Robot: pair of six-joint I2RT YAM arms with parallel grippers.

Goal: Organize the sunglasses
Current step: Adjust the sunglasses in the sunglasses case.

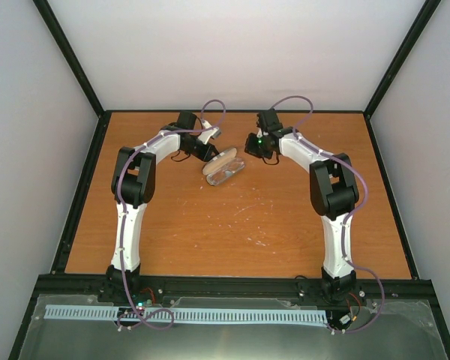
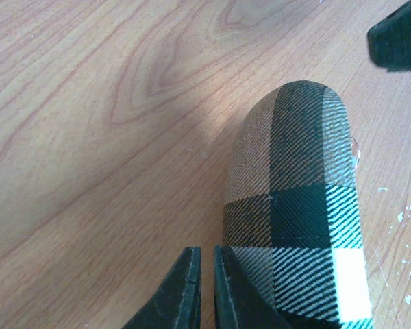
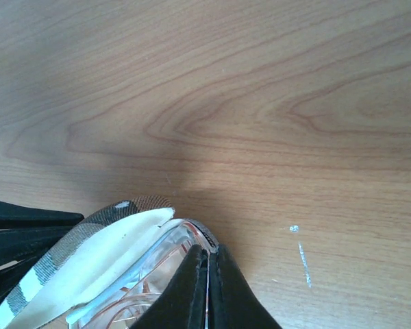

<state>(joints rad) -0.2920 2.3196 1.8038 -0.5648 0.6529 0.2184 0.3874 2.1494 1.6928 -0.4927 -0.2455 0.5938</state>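
Wooden table (image 1: 232, 225), grey walls (image 1: 232, 52) — open plaid case (image 1: 223, 166), right fingers (image 3: 192, 288) closed, left fingers (image 2: 178, 295) unclear.

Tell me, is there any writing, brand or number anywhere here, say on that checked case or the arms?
No readable text in any view.
The brown checked fabric oval case bears only its woven pattern; the orange-tinted sunglasses inside it and the white and black arms show no legible mark.

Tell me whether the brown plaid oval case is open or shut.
Open. The brown plaid oval case has its cream-lined lid lifted, and the orange-tinted sunglasses show inside it.
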